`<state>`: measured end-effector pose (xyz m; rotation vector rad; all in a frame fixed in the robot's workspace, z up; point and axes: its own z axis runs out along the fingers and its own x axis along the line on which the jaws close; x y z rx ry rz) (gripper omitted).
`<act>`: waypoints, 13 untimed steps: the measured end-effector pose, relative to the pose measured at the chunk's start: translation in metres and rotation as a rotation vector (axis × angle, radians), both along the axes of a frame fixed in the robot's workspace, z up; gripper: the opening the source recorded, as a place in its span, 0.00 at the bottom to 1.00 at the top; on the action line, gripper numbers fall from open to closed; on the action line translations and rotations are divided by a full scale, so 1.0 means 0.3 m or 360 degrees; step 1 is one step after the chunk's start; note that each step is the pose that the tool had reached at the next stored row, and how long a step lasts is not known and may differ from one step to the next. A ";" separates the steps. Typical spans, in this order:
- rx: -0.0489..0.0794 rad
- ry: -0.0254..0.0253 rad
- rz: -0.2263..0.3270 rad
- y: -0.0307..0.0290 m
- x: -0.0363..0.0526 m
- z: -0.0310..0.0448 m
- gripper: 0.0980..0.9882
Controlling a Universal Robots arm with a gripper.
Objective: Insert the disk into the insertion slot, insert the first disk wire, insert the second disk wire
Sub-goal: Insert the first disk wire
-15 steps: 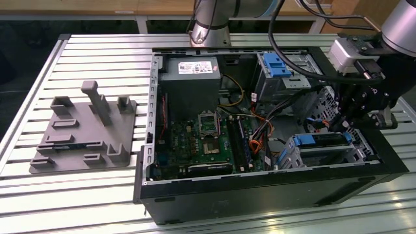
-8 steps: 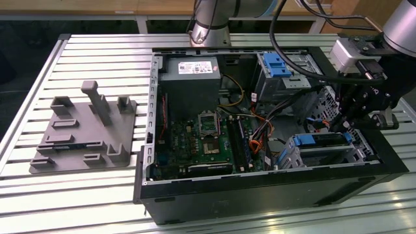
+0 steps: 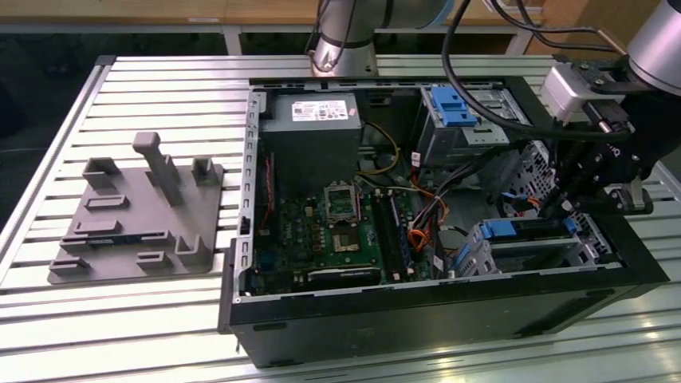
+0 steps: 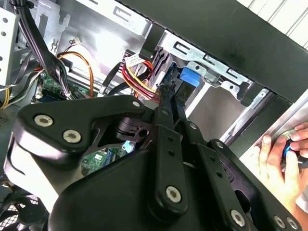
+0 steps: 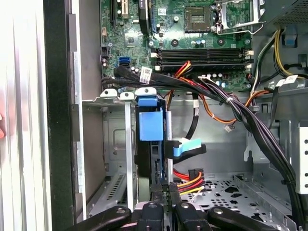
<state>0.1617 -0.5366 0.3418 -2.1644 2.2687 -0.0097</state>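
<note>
1. A slatted table [image 3: 159, 327] spans the exterior view
2. An open computer case [image 3: 426, 311] sits on it, middle to right of frame
3. A grey fixture [image 3: 139, 219] lies at the exterior view's left, well apart from the case
4. The gripper [image 3: 556, 209] hangs inside the case at the right; its fingers [image 4: 166, 120] are drawn close together, and whether they pinch anything I cannot tell
5. The slot [image 3: 532, 254], a low silver cage at lower right, holds the disk [image 3: 527, 230], blue-framed, just beside the gripper
6. Red and yellow wires [image 5: 190, 182] lie near the fingertips in the first wrist view
</note>
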 end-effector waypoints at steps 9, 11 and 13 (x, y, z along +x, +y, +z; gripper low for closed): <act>0.0000 0.00024 0.0004 -0.002 0.001 -0.004 0.07; 0.0000 0.00024 0.0004 -0.003 0.002 -0.005 0.07; 0.0000 0.00024 0.0004 -0.003 0.002 -0.007 0.07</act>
